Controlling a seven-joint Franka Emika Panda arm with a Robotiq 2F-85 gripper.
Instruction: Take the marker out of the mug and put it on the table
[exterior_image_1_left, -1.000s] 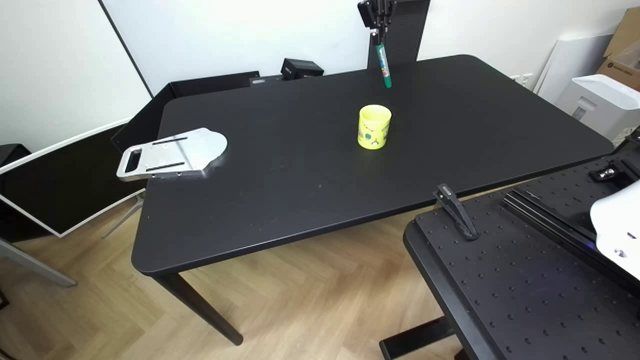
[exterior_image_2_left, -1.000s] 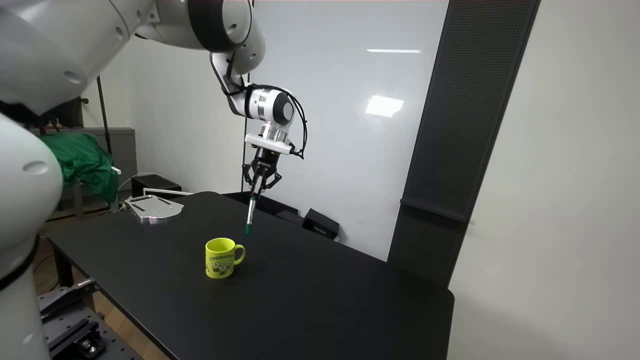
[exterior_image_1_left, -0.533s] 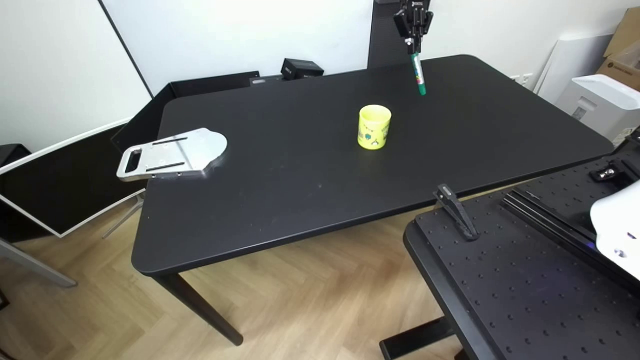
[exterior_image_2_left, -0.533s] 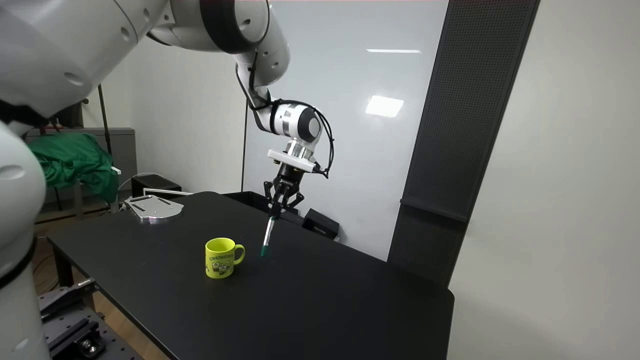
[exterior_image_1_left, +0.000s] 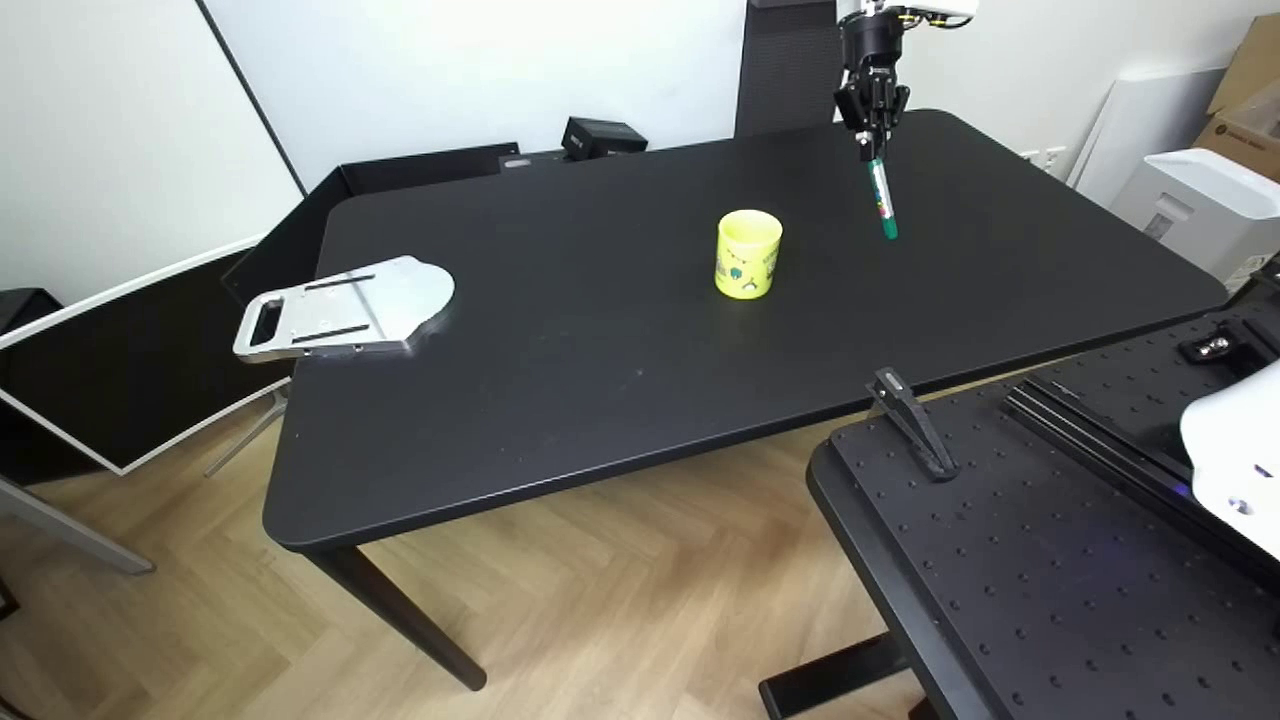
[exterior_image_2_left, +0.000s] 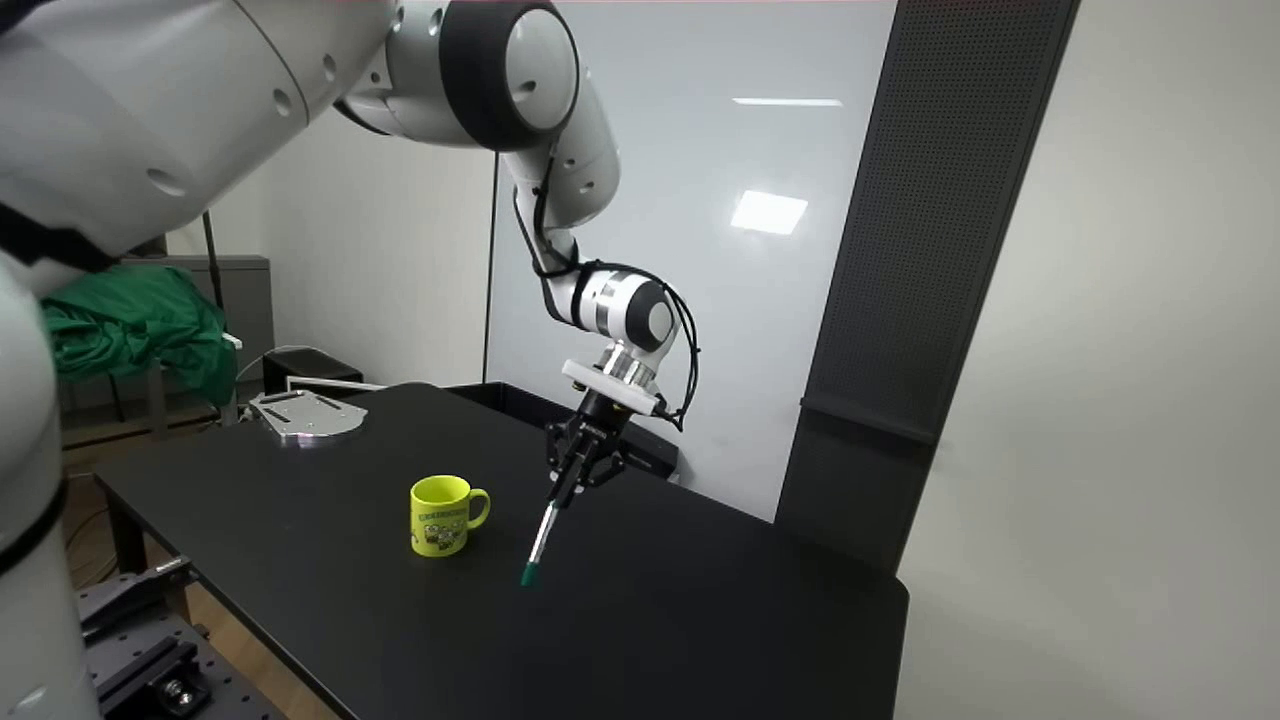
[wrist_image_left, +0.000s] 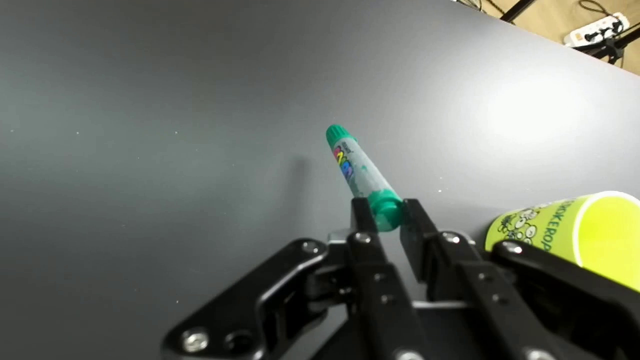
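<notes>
Green-capped, the marker (wrist_image_left: 365, 172), its small print unreadable, slants above the table (exterior_image_1_left: 560, 370), well in from the edges, one end pinched by the gripper (wrist_image_left: 386, 212); "KEROP" shows on the mug (wrist_image_left: 562, 225), cut off at the wrist view's right edge.

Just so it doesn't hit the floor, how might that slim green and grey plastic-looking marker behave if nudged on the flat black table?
The marker would likely roll, since it looks cylindrical. It seems stiff: gripped at one end by the black jointed claw, it juts out straight. Being slim, it's probably light.
</notes>
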